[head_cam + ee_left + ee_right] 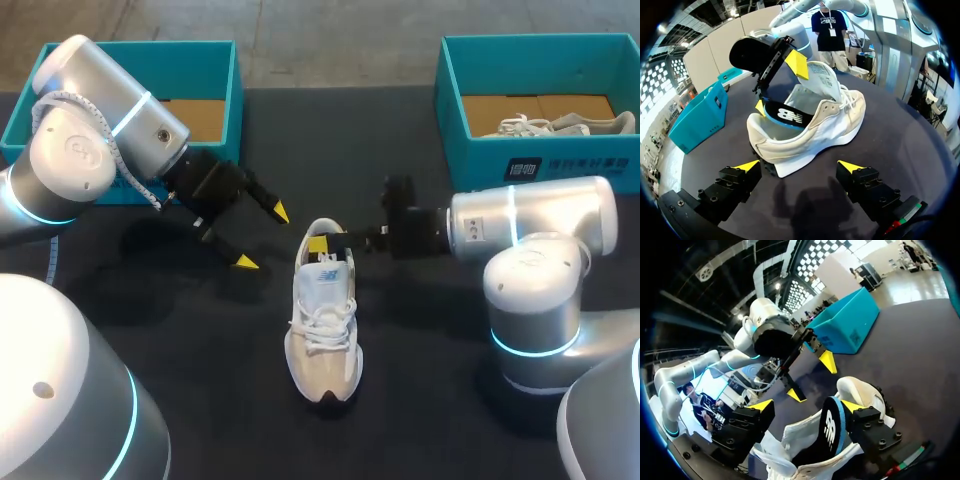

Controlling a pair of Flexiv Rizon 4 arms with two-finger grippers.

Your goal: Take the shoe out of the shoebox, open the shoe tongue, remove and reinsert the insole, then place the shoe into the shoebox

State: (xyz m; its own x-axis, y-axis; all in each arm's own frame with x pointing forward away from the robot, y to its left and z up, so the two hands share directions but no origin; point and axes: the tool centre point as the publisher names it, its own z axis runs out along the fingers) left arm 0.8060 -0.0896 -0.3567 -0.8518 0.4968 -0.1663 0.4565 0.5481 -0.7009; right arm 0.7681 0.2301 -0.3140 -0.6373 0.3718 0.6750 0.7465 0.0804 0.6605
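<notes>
A white and beige shoe (322, 330) stands on the dark table, toe toward me. Its tongue (822, 80) is lifted, and the black insole (832, 432) with a blue edge sticks up out of the heel opening. My right gripper (325, 245) is at the heel, open. The insole stands between its fingers, close to one yellow tip (852, 406) and well apart from the other. My left gripper (262, 237) hangs open to the left of the heel and holds nothing. In the left wrist view the shoe (810, 125) lies just ahead of the left gripper (799, 166).
A teal shoebox (215, 60) stands at the back left behind my left arm. A second teal box (450, 90) at the back right holds another pale shoe (560, 125). My right arm's base stands to the right of the shoe.
</notes>
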